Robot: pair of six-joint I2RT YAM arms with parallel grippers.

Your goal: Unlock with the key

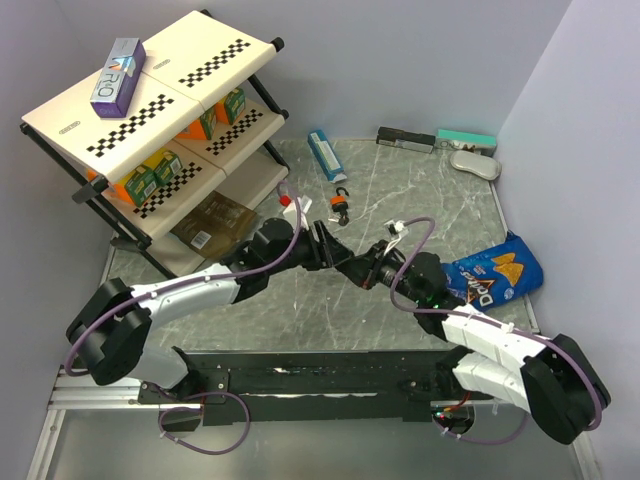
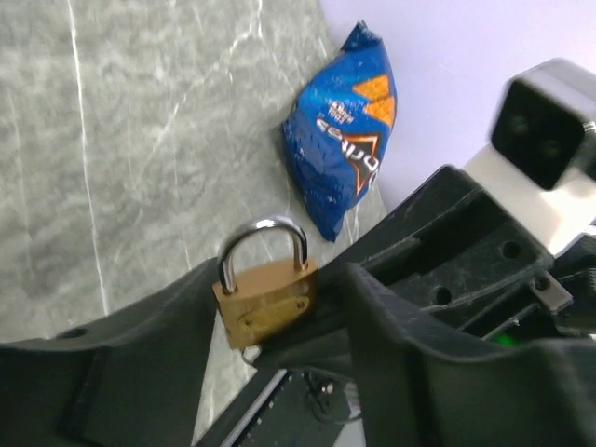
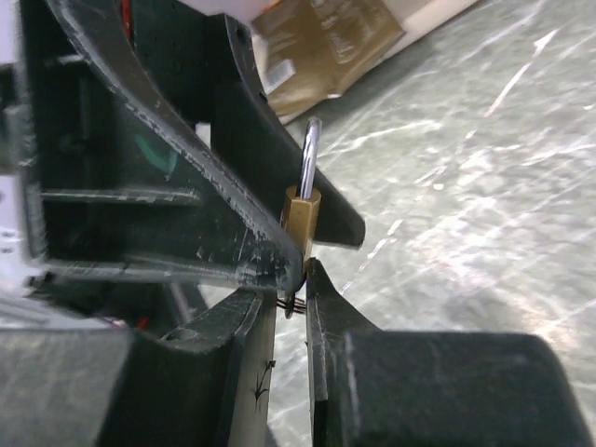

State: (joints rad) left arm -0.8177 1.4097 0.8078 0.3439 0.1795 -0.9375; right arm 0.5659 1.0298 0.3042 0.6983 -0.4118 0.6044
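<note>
My left gripper [image 1: 343, 262] is open around a small brass padlock [image 2: 266, 304] above the table, its steel shackle pointing up. The padlock also shows edge-on in the right wrist view [image 3: 302, 220], between the open left fingers [image 3: 233, 233]. My right gripper [image 3: 293, 284] sits just under the padlock's base, its fingers nearly together on the key [image 3: 291, 304]. Only a thin dark ring and a bit of metal show between them; the blade is hidden. In the top view both grippers meet at mid-table, the right gripper [image 1: 368, 270] against the left.
An orange-bodied padlock [image 1: 341, 206] lies behind the grippers. A blue chip bag [image 1: 495, 275] lies at right and shows in the left wrist view [image 2: 345, 126]. A shelf rack [image 1: 160, 120] stands at back left, with a brown pouch [image 1: 213, 225] under it. A blue tube [image 1: 325, 155] lies at back.
</note>
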